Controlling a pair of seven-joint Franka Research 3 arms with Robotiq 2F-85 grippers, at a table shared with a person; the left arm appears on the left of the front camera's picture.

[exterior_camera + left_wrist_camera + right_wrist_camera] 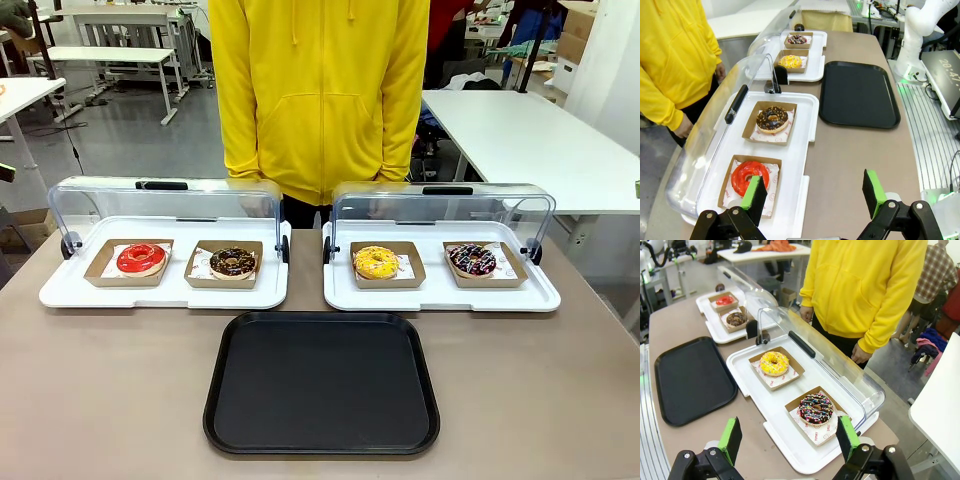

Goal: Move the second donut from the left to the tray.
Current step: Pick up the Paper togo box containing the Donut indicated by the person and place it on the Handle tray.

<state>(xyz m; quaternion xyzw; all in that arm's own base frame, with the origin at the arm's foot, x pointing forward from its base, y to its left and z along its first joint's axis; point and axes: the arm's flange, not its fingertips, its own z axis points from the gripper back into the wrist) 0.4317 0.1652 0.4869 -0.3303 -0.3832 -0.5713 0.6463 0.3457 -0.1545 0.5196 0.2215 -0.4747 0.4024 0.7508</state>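
The chocolate donut with pale sprinkles [233,262] [772,119] [736,318] rests in its small brown box on the left white tray [165,294], second from the left, under an open clear lid. The black tray [322,383] [858,93] [692,378] lies bare at the table's near middle. My left gripper [815,197] is open above the table edge near the red donut box. My right gripper [790,439] is open, hovering beyond the right white tray's end.
A red-glazed donut [141,259] sits left of the chocolate one. On the right white tray [440,293] are a yellow donut [376,262] and a dark donut with colourful sprinkles [472,260]. A person in a yellow hoodie [320,90] stands behind the trays.
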